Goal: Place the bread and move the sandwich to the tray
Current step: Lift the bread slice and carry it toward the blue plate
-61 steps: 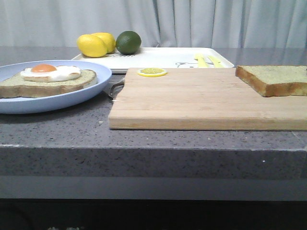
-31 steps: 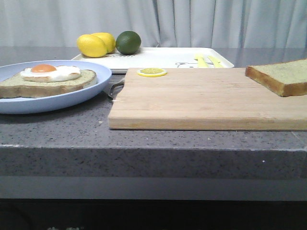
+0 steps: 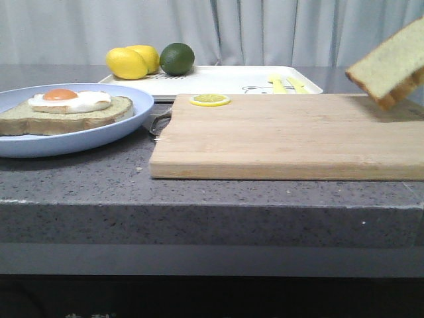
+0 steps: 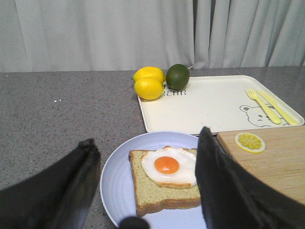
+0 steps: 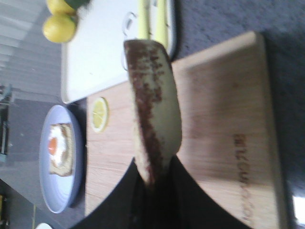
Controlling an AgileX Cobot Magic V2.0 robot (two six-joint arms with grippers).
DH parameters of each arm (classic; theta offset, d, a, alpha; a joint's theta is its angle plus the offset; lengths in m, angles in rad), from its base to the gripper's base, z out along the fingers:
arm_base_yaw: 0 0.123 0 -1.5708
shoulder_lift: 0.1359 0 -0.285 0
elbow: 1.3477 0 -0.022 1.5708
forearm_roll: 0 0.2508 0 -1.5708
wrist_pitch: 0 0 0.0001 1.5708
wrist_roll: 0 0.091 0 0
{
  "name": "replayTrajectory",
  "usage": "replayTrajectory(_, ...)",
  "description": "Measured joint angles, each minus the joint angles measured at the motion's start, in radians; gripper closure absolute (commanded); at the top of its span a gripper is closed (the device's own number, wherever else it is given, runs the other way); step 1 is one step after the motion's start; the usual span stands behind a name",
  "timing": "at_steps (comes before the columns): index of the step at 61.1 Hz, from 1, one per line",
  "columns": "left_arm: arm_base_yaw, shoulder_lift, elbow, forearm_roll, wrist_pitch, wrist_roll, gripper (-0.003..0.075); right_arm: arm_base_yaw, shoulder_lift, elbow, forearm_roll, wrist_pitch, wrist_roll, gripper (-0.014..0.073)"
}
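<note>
While the speckled grey table is carrying the whole spread, the wooden cutting board is lying flat on it, directly under the right gripper and its load. Beyond the board, the white tray is sitting on the table, well past the left gripper's fingertips, with a printed bear and a pale yellow fork and knife at one end and two lemons and a lime crowding its other end. The pale blue plate is resting on the table between the left fingers, just beside the board. On that plate the sandwich, so far a single toast slice topped with a fried egg, is lying flat, framed by the two dark fingers, which are standing wide apart and gripping nothing. The right fingers are pinching the bread by one end, closed tight on its crust; the slice is hanging tilted in the air above the board, clear of the wood, its brown crust edge turned toward the wrist camera. A lemon slice is lying on the board's far corner, well apart from the right fingers.
</note>
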Motion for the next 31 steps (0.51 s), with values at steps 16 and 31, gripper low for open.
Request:
replayTrajectory(16,0.000,0.000,0.000,0.000,0.000,0.000,0.0281,0.177,-0.100,0.068,0.228,-0.006,0.000,0.0659)
replayTrajectory(31,0.000,0.000,0.000,0.000,0.000,0.000,0.0281,0.511,-0.106,0.100,0.350,-0.150,0.000,0.0659)
